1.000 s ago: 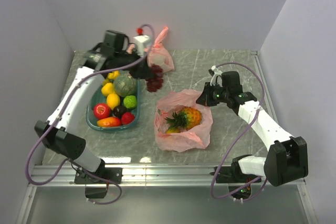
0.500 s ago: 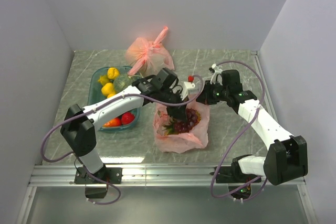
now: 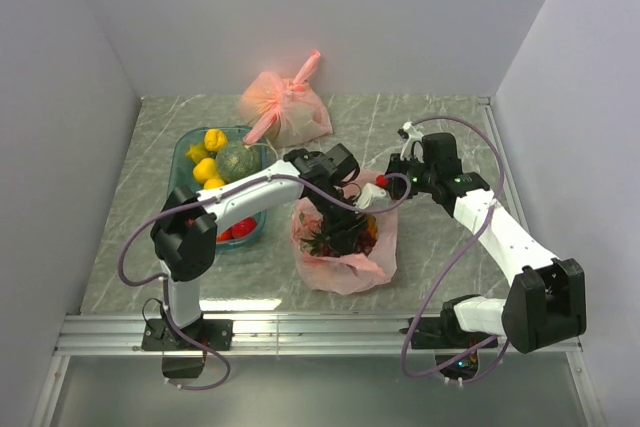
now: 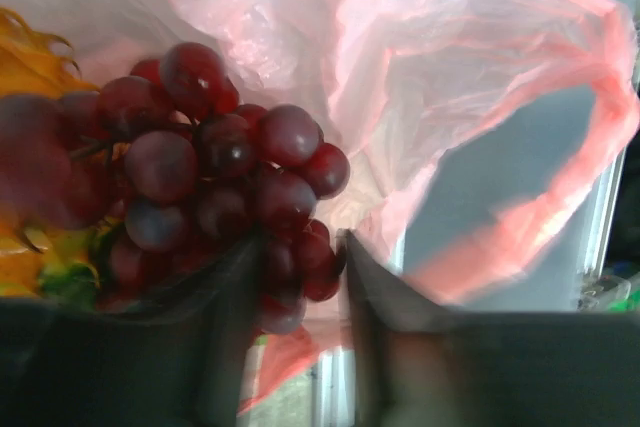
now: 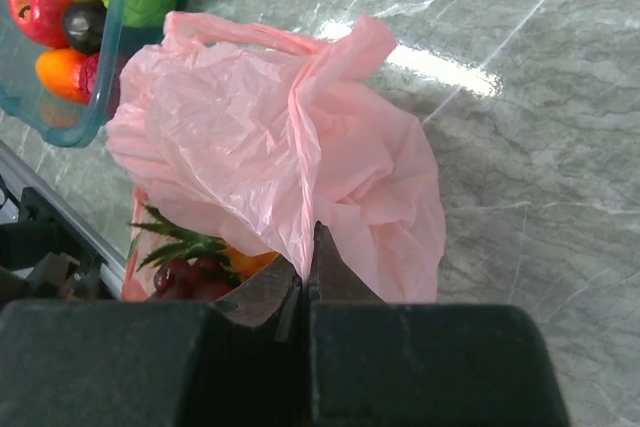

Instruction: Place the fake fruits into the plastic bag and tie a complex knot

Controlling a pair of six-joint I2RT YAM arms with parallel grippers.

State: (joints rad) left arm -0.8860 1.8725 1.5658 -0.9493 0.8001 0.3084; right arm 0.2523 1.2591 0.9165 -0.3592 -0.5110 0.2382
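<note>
Grey marbled bench (image 3: 140, 267), pale walls on three sides. Step in hand: loading fruit. Left end effector (image 4: 300, 242) is down inside the plastic bag (image 5: 250, 137), jaws parted. The tail of the purple grapes (image 4: 200, 167) lies between its fingers, apparently let go beside the pineapple (image 5: 175, 237). Right end effector (image 5: 307, 247) is clamped tight on the bag's rim, holding the mouth up. More fake fruits (image 5: 70, 7) wait in the teal tray (image 5: 112, 67). Next move likely calls for lifting the left arm clear without snagging film, then reaching to the tray. Tying not yet begun.
</note>
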